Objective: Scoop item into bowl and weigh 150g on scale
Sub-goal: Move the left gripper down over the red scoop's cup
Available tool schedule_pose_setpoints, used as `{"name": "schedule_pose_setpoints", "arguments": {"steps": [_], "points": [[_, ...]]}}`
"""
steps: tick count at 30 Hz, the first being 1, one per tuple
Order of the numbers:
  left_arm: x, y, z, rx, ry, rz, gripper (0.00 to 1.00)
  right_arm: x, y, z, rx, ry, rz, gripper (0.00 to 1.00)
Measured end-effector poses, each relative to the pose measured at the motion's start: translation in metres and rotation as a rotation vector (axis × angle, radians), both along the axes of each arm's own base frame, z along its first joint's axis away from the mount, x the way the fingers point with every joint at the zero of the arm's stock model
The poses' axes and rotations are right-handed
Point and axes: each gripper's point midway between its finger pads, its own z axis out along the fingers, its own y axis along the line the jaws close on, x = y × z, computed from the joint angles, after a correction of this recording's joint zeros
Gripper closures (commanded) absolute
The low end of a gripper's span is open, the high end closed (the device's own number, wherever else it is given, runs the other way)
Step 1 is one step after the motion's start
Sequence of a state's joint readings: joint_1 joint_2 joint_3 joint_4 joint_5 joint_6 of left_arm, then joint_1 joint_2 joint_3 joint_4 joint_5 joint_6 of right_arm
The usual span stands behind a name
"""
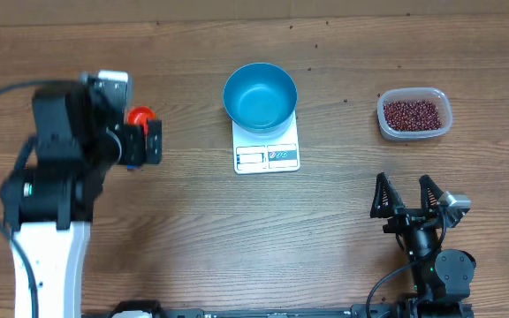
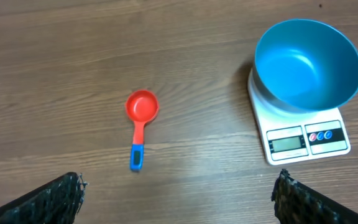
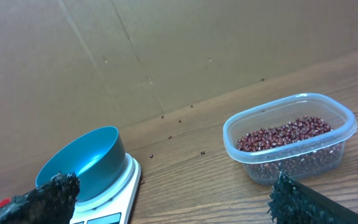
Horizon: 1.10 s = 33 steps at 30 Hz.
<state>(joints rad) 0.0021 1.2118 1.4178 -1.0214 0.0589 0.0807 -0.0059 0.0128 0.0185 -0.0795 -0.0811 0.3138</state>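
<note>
Beans (image 1: pixel 412 114) need the red scoop (image 2: pixel 140 118) first: right gripper (image 1: pixel 405 183) idles spread by the table's (image 1: pixel 193 238) near edge, left gripper (image 2: pixel 179 186), spread above that scoop near the left edge, should straddle its blue handle (image 2: pixel 137 155) squarely; beyond, the empty bowl (image 1: pixel 260 95) tops the scale (image 1: pixel 267 157), beans filling the tub (image 1: pixel 444 110) toward the far right corner.

Left arm: our left arm (image 1: pixel 51 177) rises from the near left edge, white at its lower link and black above.
Left tool: our left tool (image 2: pixel 179 202) looks down at the counter (image 2: pixel 55 74), jaws spread wide with nothing between them. Only its dark fingertips (image 2: pixel 61 196) show in the wrist view.
Right arm: our right arm (image 1: pixel 436 269) sits low at the near right edge.
Right tool: our right tool (image 1: pixel 406 196) points away from its base, jaws wide apart and empty.
</note>
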Motion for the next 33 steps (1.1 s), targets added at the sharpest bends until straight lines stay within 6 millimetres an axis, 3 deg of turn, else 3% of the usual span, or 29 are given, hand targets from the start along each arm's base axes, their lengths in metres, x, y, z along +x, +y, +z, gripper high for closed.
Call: {"name": "schedule_pose_setpoints", "arguments": {"steps": [6,9,12,22,28,33], "points": [[0.028,-0.010,-0.034,-0.054,0.104,-0.031,0.00,0.000,0.000,0.000,0.000,0.000,0.001,0.00],[0.041,-0.016,-0.056,-0.095,0.162,-0.037,0.22,0.000,0.000,0.000,0.000,0.000,0.000,0.00],[0.049,-0.017,-0.079,-0.114,0.229,-0.014,0.25,0.000,0.000,0.000,0.000,0.000,0.000,0.00],[0.078,0.020,-0.146,-0.040,0.350,0.271,0.26,0.000,0.000,0.000,0.001,0.000,0.000,0.00],[0.098,0.027,-0.186,-0.015,0.385,0.312,0.32,0.000,0.000,0.000,0.000,0.000,0.000,0.00],[0.120,0.028,-0.207,-0.006,0.354,0.307,0.38,0.000,0.000,0.000,0.000,0.000,0.000,0.00]]}}
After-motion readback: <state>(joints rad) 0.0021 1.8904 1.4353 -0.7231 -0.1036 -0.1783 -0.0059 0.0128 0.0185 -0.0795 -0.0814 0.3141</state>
